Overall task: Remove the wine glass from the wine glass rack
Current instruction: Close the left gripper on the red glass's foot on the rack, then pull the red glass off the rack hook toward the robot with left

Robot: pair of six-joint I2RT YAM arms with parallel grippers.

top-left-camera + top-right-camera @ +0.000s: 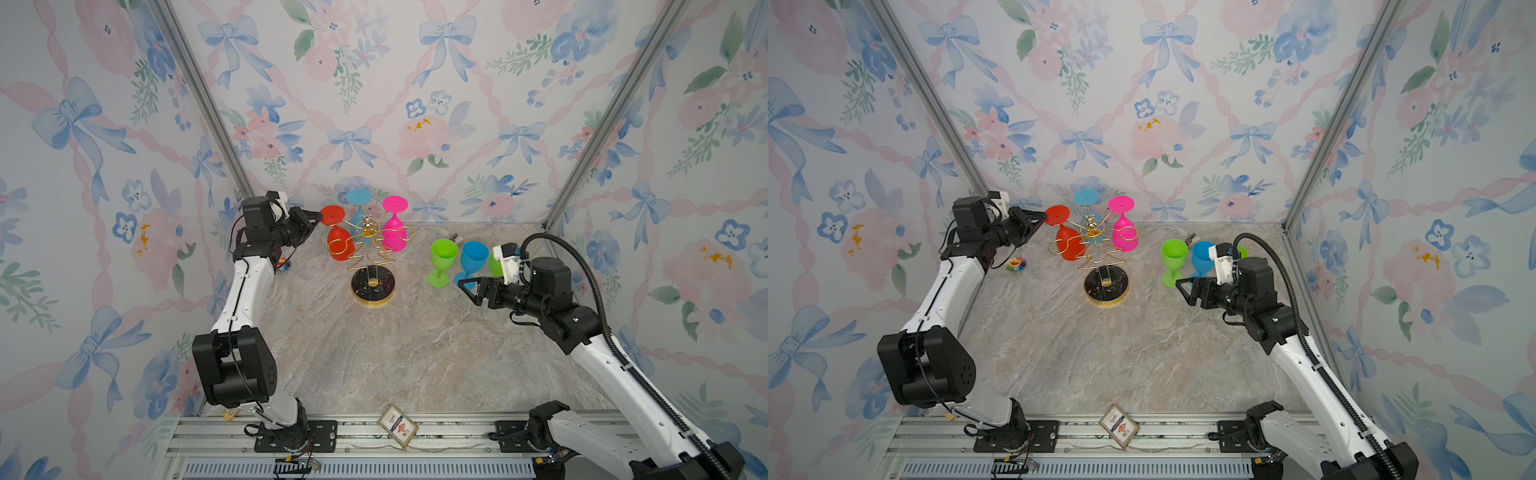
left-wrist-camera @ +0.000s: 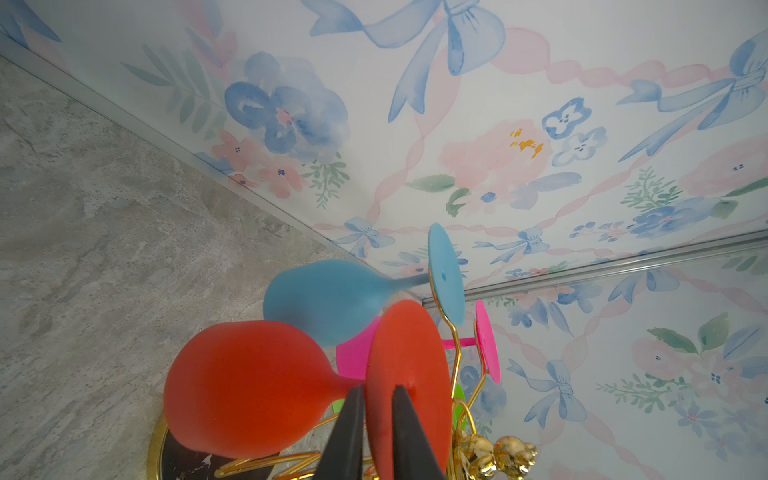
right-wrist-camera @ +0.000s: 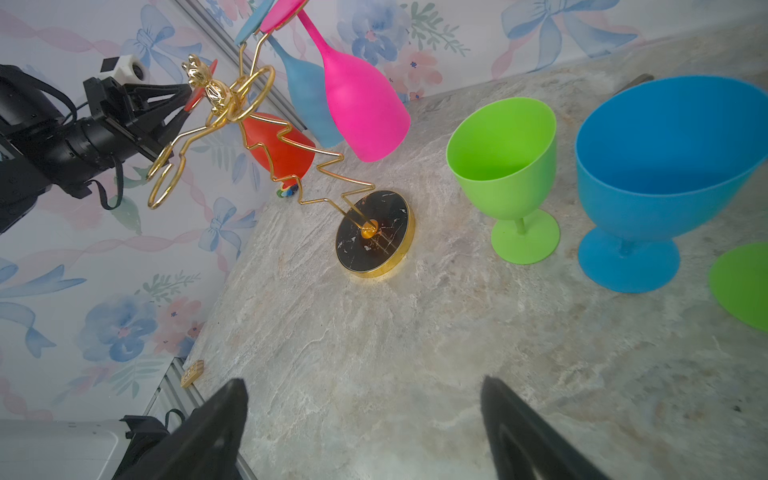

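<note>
Left gripper (image 1: pixel 319 217) is closing around the red wine glass's foot; right gripper (image 1: pixel 467 292) is gaping, empty. Next likely means sliding it off the wine glass rack (image 1: pixel 372 286).

wine glass rack (image 1: pixel 372 286): 1 | hanging wine glasses (image 1: pixel 340 245): 3 | standing wine glasses (image 1: pixel 444 253): 3 | robot arms (image 1: pixel 245 291): 2

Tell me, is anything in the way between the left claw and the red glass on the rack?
No, nothing visible. The left gripper has its fingers on either side of the red wine glass's foot rim, at the wine glass rack.
</note>
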